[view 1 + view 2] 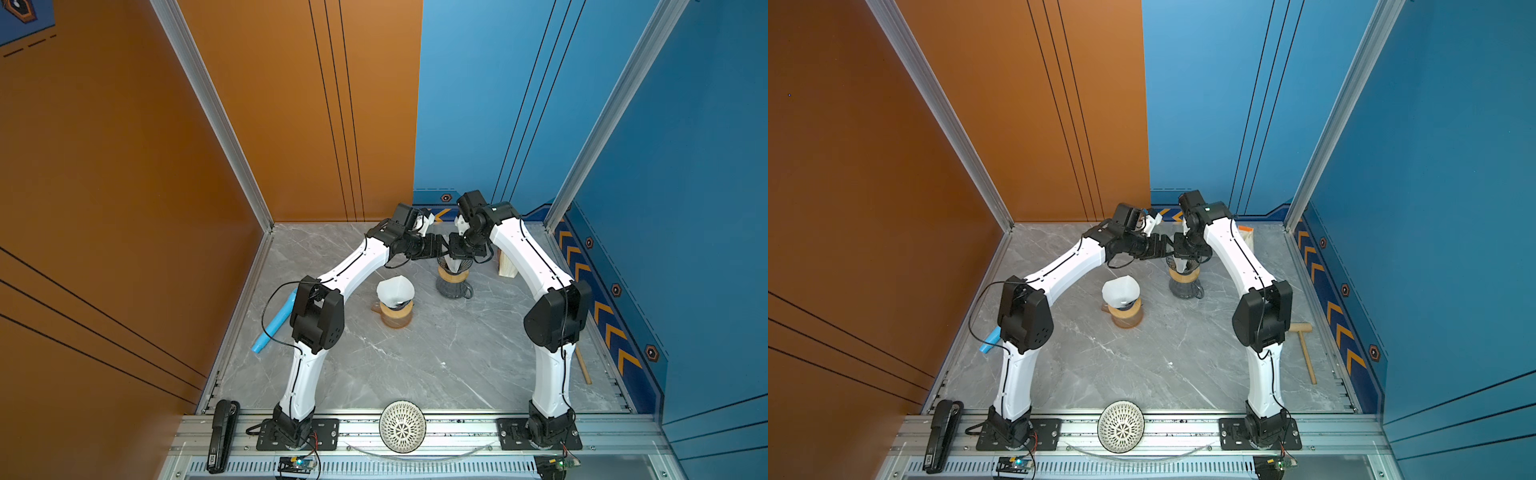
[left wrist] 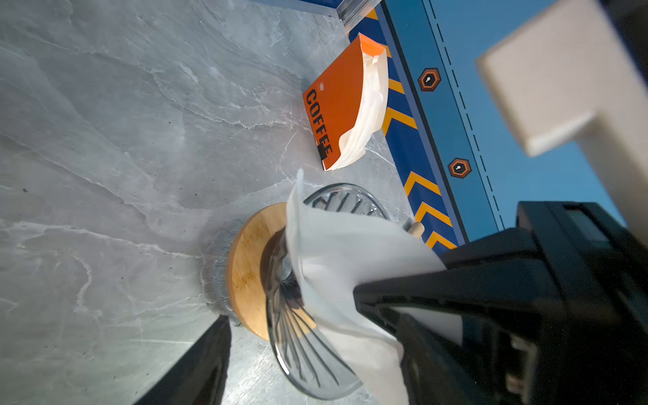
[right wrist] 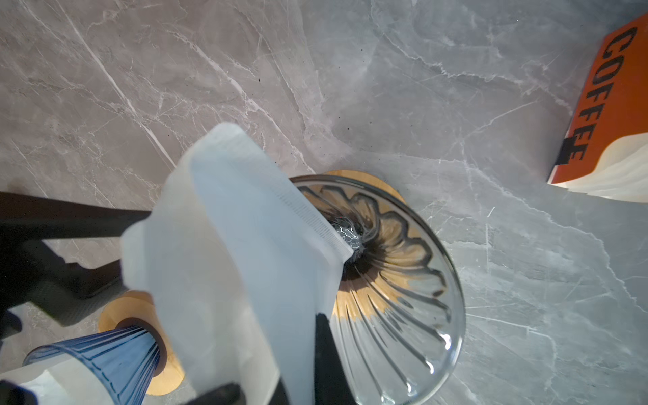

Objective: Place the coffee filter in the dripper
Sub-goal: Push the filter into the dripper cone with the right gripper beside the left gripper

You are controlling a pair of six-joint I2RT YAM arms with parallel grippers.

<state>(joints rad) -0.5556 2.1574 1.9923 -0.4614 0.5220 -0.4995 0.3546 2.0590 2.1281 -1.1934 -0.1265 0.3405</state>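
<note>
The white paper coffee filter [image 3: 245, 245] is pinched in my right gripper [image 3: 277, 354], which is shut on its upper part. The filter's pointed end sits in the middle of the clear ribbed glass dripper [image 3: 403, 298], leaning against one side. That dripper has a wooden collar [image 2: 245, 266] and stands on a dark carafe [image 1: 453, 286] at the back of the table. My left gripper [image 2: 315, 368] is open, one finger [image 2: 207, 361] outside the dripper's rim and the other behind the filter. In both top views the two grippers [image 1: 442, 249] [image 1: 1183, 253] meet over the dripper.
A blue dripper with a white filter [image 1: 395, 291] stands on a carafe just left of the clear one. An orange COFFEE filter pack [image 2: 336, 101] leans by the back right wall. A blue tube [image 1: 276, 324], a wooden mallet [image 1: 1304, 353], a white lattice bowl [image 1: 402, 426] and a black stapler [image 1: 224, 434] lie around.
</note>
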